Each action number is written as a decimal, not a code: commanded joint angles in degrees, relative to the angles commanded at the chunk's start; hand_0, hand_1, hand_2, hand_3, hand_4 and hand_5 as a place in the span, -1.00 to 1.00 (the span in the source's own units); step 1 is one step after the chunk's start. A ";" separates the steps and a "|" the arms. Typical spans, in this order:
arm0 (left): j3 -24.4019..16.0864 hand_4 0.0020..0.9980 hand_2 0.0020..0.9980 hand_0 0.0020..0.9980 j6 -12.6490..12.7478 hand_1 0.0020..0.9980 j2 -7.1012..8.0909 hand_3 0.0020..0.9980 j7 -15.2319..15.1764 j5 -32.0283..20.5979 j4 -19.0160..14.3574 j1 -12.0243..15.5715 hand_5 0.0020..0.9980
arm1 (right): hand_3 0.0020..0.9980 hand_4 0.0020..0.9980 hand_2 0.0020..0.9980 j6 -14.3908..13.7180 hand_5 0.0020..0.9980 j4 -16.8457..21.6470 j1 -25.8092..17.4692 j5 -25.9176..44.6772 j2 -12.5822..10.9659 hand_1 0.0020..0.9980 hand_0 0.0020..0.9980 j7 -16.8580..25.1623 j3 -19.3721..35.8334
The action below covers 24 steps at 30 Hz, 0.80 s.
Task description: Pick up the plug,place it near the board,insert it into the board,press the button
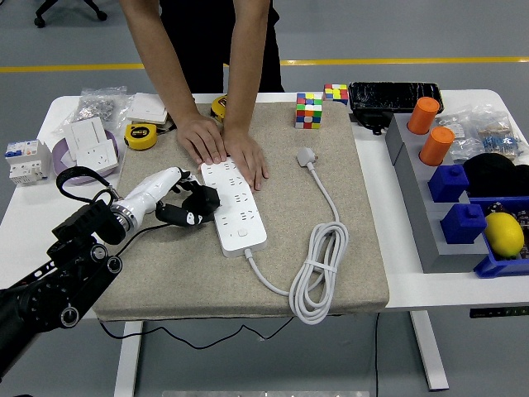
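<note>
A white power strip lies on the tan mat, its cord coiled at the front right and its own white plug lying behind. My left hand is shut on a black plug at the strip's left edge, touching its side. A person's two hands press flat on the strip's far end. My right hand is not in view.
Two yellow tape measures, white sockets and a breaker lie at the back left. Two puzzle cubes stand at the mat's back. Grey trays with orange cylinders, blue blocks and a lemon fill the right.
</note>
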 joint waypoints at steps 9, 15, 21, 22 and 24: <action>-0.82 1.00 0.67 0.60 -0.86 0.77 0.17 0.58 -0.12 -0.49 -0.29 -0.13 -0.48 | 0.51 1.00 0.43 0.01 1.00 0.00 0.02 -0.09 0.04 0.41 0.59 -0.01 0.25; -1.94 1.00 0.69 0.61 -2.54 0.79 0.31 0.62 0.36 -0.30 -1.43 0.14 -0.43 | 0.51 1.00 0.43 -0.01 1.00 0.00 0.13 -0.09 0.07 0.41 0.59 -0.01 0.38; -4.87 1.00 0.75 0.65 -7.22 0.85 0.56 0.69 2.01 -1.46 -6.55 2.03 -0.34 | 0.51 1.00 0.43 -0.08 1.00 0.00 0.24 0.16 0.12 0.41 0.59 0.01 0.27; -5.20 1.00 0.86 0.80 -7.54 0.97 0.55 0.79 2.12 -1.82 -7.23 2.28 0.40 | 0.51 1.00 0.43 -0.09 1.00 0.00 0.25 0.15 0.13 0.41 0.59 0.00 0.28; -7.24 1.00 0.86 0.80 -7.90 0.97 -0.05 0.79 2.46 -4.64 -10.28 4.08 0.40 | 0.51 1.00 0.43 -0.12 1.00 0.00 0.18 0.12 0.18 0.41 0.59 -0.02 0.32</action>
